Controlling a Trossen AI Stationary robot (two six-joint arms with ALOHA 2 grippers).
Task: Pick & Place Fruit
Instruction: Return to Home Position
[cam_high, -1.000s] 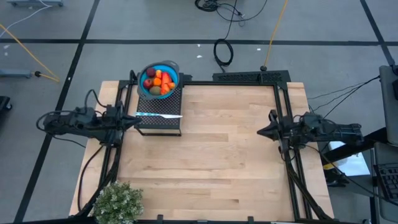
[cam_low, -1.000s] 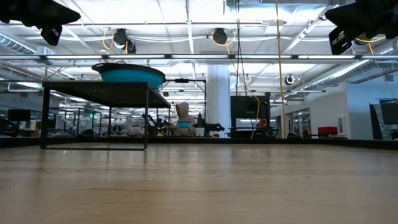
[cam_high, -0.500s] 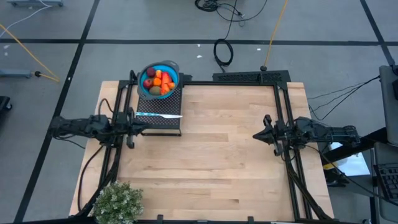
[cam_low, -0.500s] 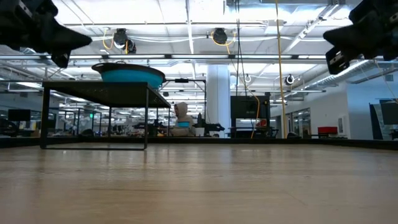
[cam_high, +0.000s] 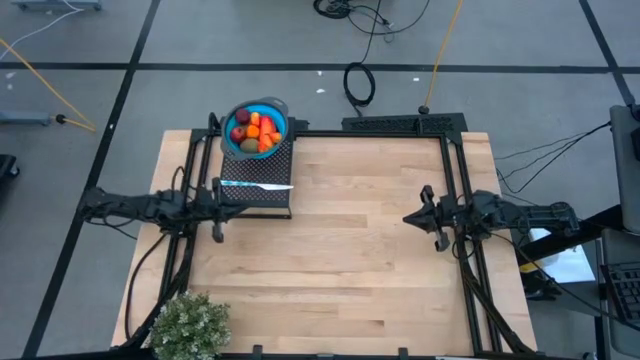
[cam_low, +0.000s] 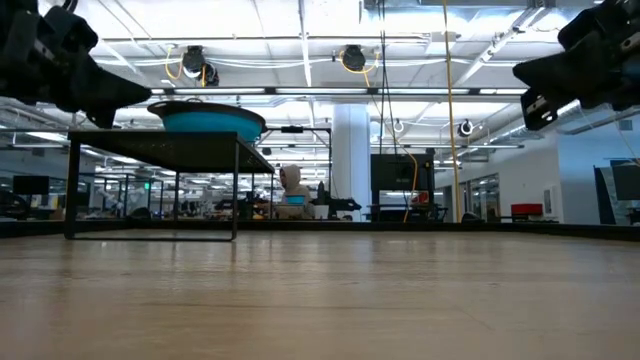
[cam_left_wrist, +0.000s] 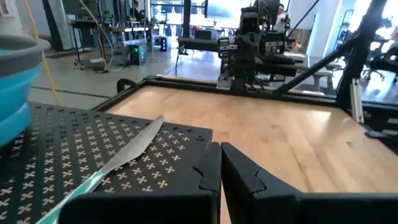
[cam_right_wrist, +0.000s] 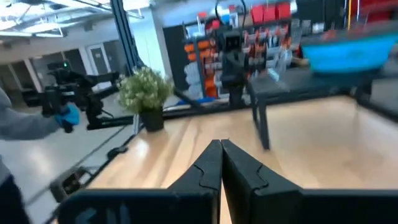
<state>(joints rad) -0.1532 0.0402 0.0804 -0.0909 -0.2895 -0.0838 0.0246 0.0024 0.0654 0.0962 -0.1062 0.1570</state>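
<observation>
Left gripper (cam_high: 236, 197): fingers pressed together, no gap between the tips, nothing held. Raised above the table (cam_high: 340, 260), higher than the shelf top in the low view. Tip over the near left corner of the shelf (cam_high: 272, 165), just beside the knife (cam_high: 255, 185) and not touching it. Arm stretched in level from the table's left edge.

Right gripper (cam_high: 408, 218): fingers likewise closed tip to tip (cam_right_wrist: 221, 144), empty. Raised over the right part of the table, pointing toward the centre, well apart from the shelf.

Fruit (cam_high: 256, 130): all heaped in the bowl (cam_high: 231, 113); red-orange, orange, dark red and olive-brown pieces packed together.

Bowl: blue, round, grey-rimmed, standing on the far end of the shelf and reaching past the table's far edge.

Knife: slim, white blade and blue handle, lying flat across the shelf top, nearer its front end, apart from the bowl.

Shelf: black, perforated top on thin legs, at the far left of the table.

Plant (cam_high: 188, 325): bushy, green, at the near left corner of the table.

Person (cam_low: 292, 186): in the room beyond the table.
</observation>
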